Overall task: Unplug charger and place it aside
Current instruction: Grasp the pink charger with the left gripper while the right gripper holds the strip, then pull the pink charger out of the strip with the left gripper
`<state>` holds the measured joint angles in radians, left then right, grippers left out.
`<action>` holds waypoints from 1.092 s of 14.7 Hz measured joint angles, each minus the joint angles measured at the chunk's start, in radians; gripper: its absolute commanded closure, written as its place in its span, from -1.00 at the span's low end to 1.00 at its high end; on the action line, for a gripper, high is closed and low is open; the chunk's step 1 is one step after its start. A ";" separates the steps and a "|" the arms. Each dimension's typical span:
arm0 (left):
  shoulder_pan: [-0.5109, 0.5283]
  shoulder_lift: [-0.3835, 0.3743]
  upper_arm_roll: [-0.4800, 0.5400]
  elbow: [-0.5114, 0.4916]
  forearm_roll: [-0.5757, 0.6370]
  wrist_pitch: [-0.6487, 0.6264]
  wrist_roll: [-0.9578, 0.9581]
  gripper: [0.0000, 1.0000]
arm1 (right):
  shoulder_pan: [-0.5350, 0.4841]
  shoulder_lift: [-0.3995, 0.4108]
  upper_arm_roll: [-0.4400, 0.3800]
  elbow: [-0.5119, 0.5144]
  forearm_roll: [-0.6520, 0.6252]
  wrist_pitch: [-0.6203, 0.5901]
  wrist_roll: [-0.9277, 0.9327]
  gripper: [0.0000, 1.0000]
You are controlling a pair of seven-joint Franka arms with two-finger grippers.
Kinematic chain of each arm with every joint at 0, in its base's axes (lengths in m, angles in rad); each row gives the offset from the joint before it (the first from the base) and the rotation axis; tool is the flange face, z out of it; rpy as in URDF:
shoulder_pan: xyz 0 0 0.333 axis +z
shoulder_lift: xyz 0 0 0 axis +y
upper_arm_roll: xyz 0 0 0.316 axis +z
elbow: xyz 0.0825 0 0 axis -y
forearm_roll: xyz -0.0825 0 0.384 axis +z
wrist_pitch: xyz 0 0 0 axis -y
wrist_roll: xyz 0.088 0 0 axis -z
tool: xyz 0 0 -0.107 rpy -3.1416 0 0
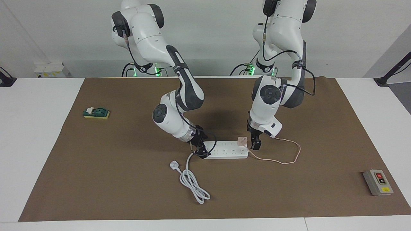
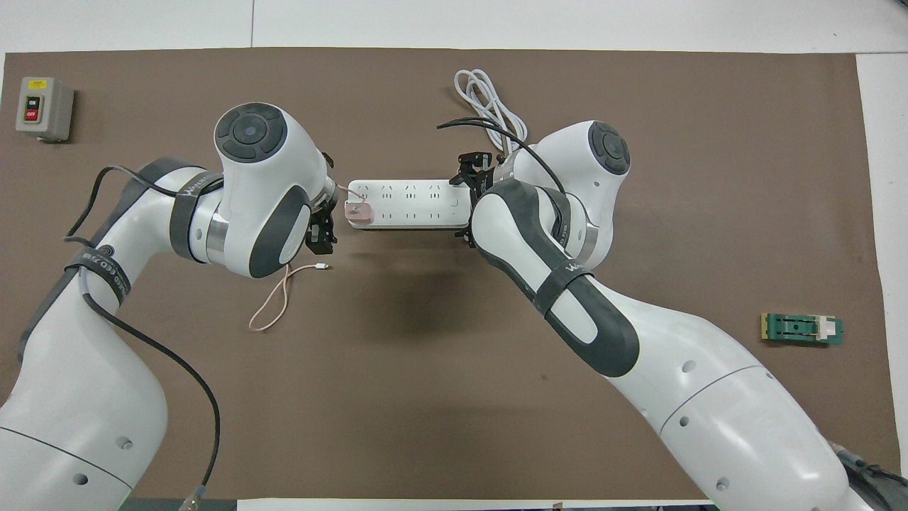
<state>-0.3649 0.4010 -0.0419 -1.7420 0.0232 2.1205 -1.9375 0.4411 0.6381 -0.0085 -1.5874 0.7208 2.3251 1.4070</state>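
Observation:
The pale pink charger [image 1: 242, 140] is plugged into the white power strip [image 1: 226, 150] at the strip's end toward the left arm. It also shows in the overhead view [image 2: 358, 213], as does the strip [image 2: 408, 202]. The charger's thin pink cable [image 1: 290, 158] loops on the mat toward the left arm's end. My left gripper [image 1: 255, 145] hangs low right beside the charger, apart from it, and shows from above too [image 2: 321, 228]. My right gripper [image 1: 199, 150] straddles the strip's other end and is open.
The strip's thick white cord [image 1: 192, 183] lies coiled farther from the robots than the strip. A grey switch box [image 1: 378, 182] sits at the left arm's end of the brown mat [image 1: 128, 192]. A green and yellow block [image 1: 96, 112] sits toward the right arm's end.

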 measured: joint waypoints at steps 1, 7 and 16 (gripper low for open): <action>0.006 0.000 0.002 -0.002 0.000 0.000 0.008 -1.00 | -0.001 0.005 0.000 0.004 0.000 0.000 -0.005 -1.00; -0.003 -0.001 -0.012 -0.058 0.000 0.053 0.015 -1.00 | -0.002 0.021 -0.002 0.028 -0.004 -0.003 -0.021 -1.00; -0.078 -0.005 -0.016 -0.061 -0.001 0.094 -0.070 -1.00 | -0.005 0.044 -0.005 0.048 -0.009 -0.005 -0.045 -0.93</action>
<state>-0.4424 0.3963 -0.0584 -1.8029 0.0225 2.2148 -2.0075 0.4360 0.6817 -0.0130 -1.5392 0.7120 2.3197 1.3615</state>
